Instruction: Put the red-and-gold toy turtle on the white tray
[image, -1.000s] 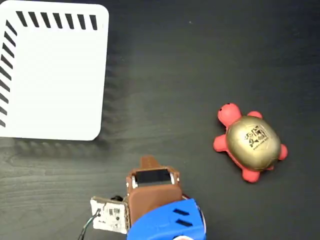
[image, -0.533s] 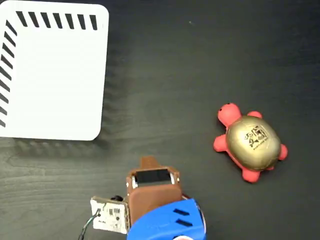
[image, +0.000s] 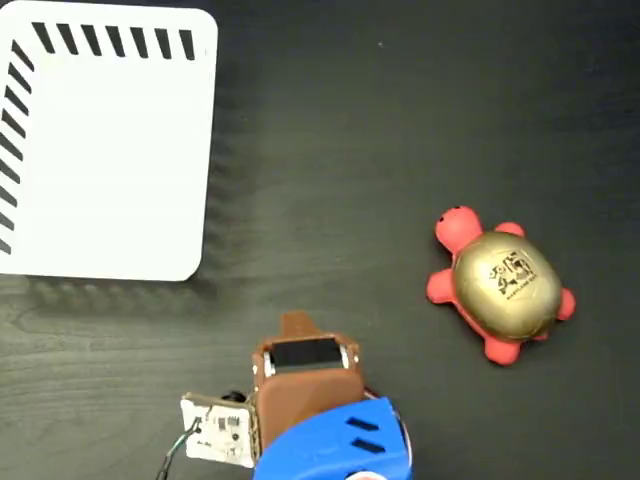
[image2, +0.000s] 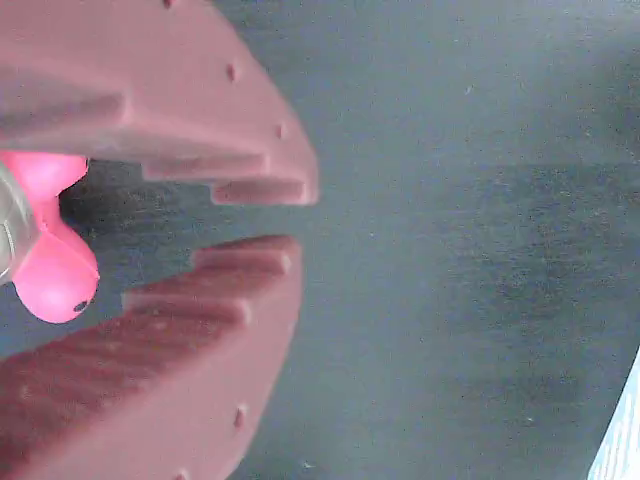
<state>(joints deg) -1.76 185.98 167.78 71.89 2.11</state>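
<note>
At the far left of your fixed view lies the large flat white tray (image: 105, 150) with rounded corners, black diagonal stripes running along its top and left edges. It rests on the dark, wood-grained table (image: 330, 130), and its surface carries nothing.

Moving right along the bottom edge, you see a small pale circuit board (image: 215, 430) with wires sticking out from the arm's left side. Just beside it is the brown and blue robot arm (image: 315, 410), seen from above, its brown end pointing up the picture.

Further right, well apart from both the arm and the tray, sits the small squishy toy turtle (image: 500, 285) with red-pink head and legs and a shiny gold domed shell bearing a black printed mark. Its head points to the upper left, and it sits flat on the table.

In your wrist view, the turtle's pink head and a leg (image2: 50, 260) show at the left edge, behind the jaws. The two reddish-brown toothed fingers (image2: 230, 100) fill the left half, and the gripper (image2: 275, 220) has its jaws slightly apart, a narrow gap between the tips and nothing between them. A pale sliver at the bottom right corner may be the tray's edge (image2: 622, 430), though it is too small to be sure.
</note>
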